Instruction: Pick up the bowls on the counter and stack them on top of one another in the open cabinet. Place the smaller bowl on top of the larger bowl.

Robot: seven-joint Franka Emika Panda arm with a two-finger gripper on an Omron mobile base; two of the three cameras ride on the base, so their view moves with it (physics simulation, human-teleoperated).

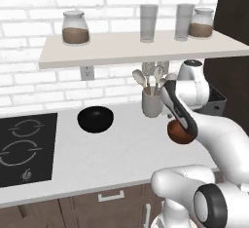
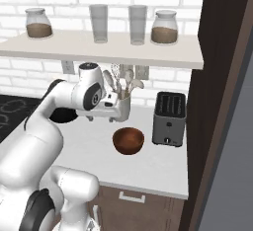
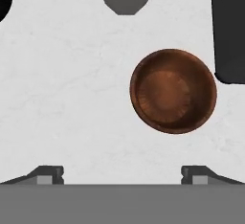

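The black bowl (image 1: 95, 119) rests on the counter (image 1: 97, 159) beside the hob. The reddish-brown bowl (image 2: 128, 140) sits upright further right, between the utensil cup and the toaster; it is partly behind my arm in the left base view (image 1: 178, 134). My gripper (image 3: 122, 175) hangs above the counter, looking straight down, open with nothing between its fingertips (image 3: 48, 174). In the hand view the brown bowl (image 3: 173, 91) lies ahead and right of the gripper's centre, apart from it. The pale wall shelf (image 1: 136, 50) runs above.
A grey utensil cup (image 1: 151, 103) with spoons stands at the wall. A dark toaster (image 2: 169, 119) sits right of the brown bowl. On the shelf stand two jars (image 1: 75, 28) and two glasses (image 1: 149, 23). The black hob (image 1: 24, 146) is at left; a dark tall panel (image 2: 217, 101) bounds the right.
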